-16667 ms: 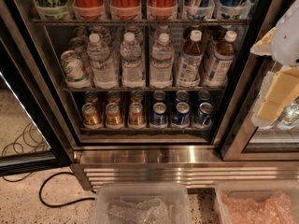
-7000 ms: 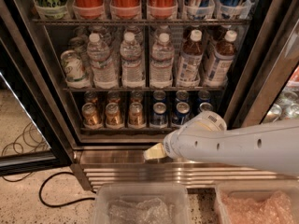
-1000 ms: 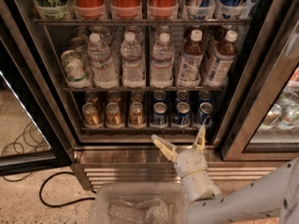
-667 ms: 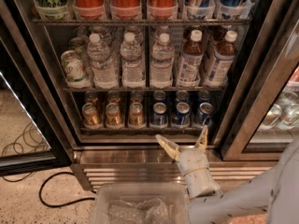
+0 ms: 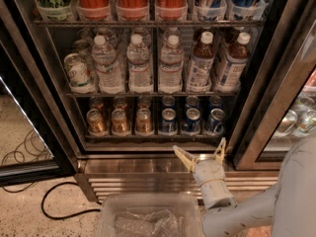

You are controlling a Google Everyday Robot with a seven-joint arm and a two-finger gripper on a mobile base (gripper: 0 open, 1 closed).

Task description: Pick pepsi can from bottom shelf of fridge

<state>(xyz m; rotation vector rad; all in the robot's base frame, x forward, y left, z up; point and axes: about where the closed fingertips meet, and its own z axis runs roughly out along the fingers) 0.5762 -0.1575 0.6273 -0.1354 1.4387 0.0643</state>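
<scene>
— Approaching, we'd say: our gripper [image 5: 199, 151] hangs low before the fridge [image 5: 128, 166] and its steel base, fingers [image 5: 183, 158] spread wide, nothing between them.
— So next we lift and reach in?
— Yes, towards the pepsi can [image 5: 191, 120] at the front edge of the bottom shelf [image 5: 123, 137], right half. It stands upright, long axis vertical, tab up.

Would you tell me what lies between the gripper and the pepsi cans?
In the camera view, only the bottom shelf front edge separates the open gripper, low before the fridge, from the nearest pepsi can.
</scene>
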